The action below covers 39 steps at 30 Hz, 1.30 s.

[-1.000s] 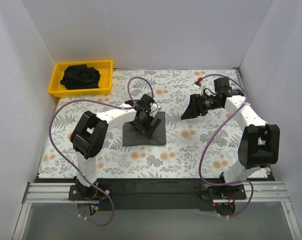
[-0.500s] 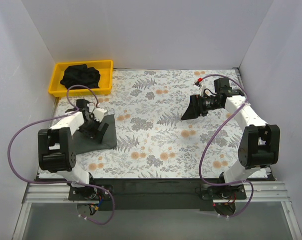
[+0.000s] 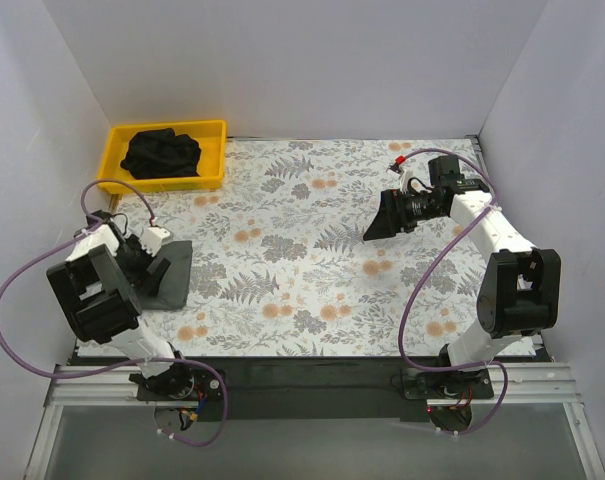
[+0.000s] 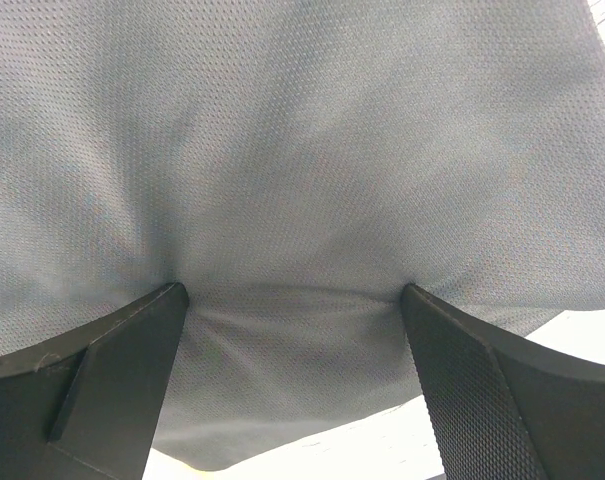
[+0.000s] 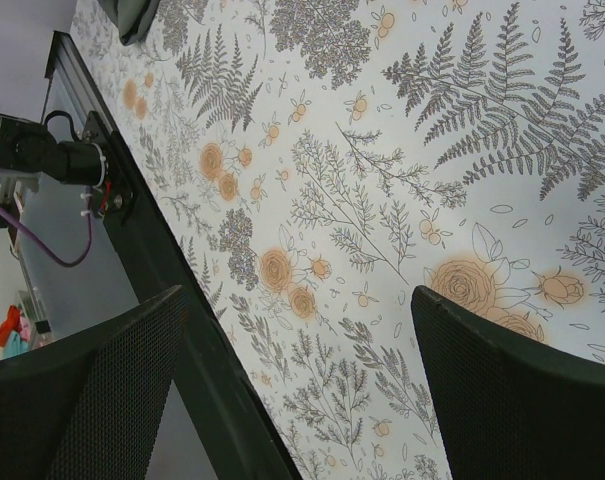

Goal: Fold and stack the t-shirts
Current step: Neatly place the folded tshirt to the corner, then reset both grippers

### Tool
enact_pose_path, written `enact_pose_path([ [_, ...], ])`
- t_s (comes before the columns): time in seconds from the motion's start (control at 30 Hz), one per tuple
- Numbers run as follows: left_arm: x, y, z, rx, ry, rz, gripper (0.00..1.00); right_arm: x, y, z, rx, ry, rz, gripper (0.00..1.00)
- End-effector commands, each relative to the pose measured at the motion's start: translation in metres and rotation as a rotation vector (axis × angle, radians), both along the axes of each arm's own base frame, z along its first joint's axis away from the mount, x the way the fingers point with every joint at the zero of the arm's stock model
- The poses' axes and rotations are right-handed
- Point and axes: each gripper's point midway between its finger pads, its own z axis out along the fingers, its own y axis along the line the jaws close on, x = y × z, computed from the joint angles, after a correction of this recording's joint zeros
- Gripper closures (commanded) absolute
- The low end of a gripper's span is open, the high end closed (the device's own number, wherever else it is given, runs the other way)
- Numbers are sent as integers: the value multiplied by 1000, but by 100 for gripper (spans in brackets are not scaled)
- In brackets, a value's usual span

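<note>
Overhead, top view: the left gripper [image 3: 150, 268] is down on a folded t-shirt [image 3: 174, 272], a flat dark grey rectangle at the left edge of the floral table cover [image 3: 312, 270]. Crumpled t-shirts [image 3: 160, 153], black, lie heaped in the yellow tray [image 3: 162, 184] at the far left corner, well apart from the folded one. The right gripper [image 3: 382, 220] hangs above the right half of the table, holding nothing.

Left wrist view: left gripper [image 4: 294, 300] fingers [image 4: 102, 370] spread apart, tips pressed into the folded t-shirt [image 4: 302, 150]; the cloth puckers slightly between them and is not pinched.

Right wrist view: right gripper [image 5: 297, 300] fingers [image 5: 502, 400] spread apart with only the floral table cover [image 5: 382, 150] below. A corner of the folded t-shirt [image 5: 137, 18] shows at the top left edge.
</note>
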Motion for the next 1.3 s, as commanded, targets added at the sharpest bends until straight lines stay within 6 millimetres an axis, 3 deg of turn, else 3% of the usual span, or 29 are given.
enact_pose_path([
  [0.0, -45, 20, -39, 40, 199, -85, 12, -1, 0, 6, 6, -19, 10, 2],
  [0.23, -46, 38, -43, 100, 190, -156, 12, 0, 1, 6, 9, -16, 11, 2],
  [0.33, -34, 37, -34, 63, 170, -108, 12, -1, 1, 7, 9, -23, 12, 2],
  [0.37, -21, 42, -24, 71, 139, -92, 12, 0, 1, 8, 9, -24, 12, 2],
  [0.43, -17, 39, -12, 33, 151, -28, 11, 0, 1, 9, 9, -24, 13, 2],
  [0.47, -10, 36, -3, 2, 141, -3, 11, 0, 1, 10, 9, -27, 15, 2],
  [0.57, 18, 33, 48, -70, 82, 78, 9, 4, 0, 15, 0, -51, 15, 2],
  [0.6, 37, 40, 81, -62, 19, 95, 9, 5, -1, 16, -4, -55, 14, 2],
  [0.67, 58, 33, 113, -79, -40, 157, 9, 7, -2, 18, -10, -69, 13, 1],
  [0.7, 65, 23, 130, -111, -58, 163, 8, 8, -2, 20, -13, -76, 12, 2],
  [0.73, 88, 17, 163, -105, -141, 184, 8, 8, -3, 20, -20, -81, 11, 2],
  [0.77, 100, 10, 181, -118, -183, 197, 8, 10, -3, 22, -24, -94, 9, 2],
  [0.83, 126, -25, 221, -152, -280, 153, 8, 11, -5, 23, -39, -105, 3, 2],
  [0.9, 145, -54, 244, -197, -344, 199, 8, 12, -8, 25, -50, -125, -2, 2],
  [0.93, 155, -85, 255, -237, -369, 183, 8, 13, -9, 25, -60, -129, -8, 2],
  [1.0, 172, -118, 272, -340, -421, 254, 7, 12, -12, 26, -74, -144, -15, 2],
  [1.03, 176, -149, 276, -400, -420, 222, 7, 13, -15, 24, -97, -152, -24, 2],
  [1.1, 190, -180, 281, -493, -435, 280, 7, 13, -20, 20, -130, -163, -36, 2],
  [1.17, 190, -223, 283, -559, -437, 260, 7, 12, -29, 17, -185, -186, -60, 2],
  [1.23, 189, -262, 259, -599, -411, 257, 7, 5, -38, 5, -242, -185, -72, 2],
  [1.27, 188, -268, 249, -561, -421, 271, 7, 2, -41, 0, -262, -181, -78, 2],
])
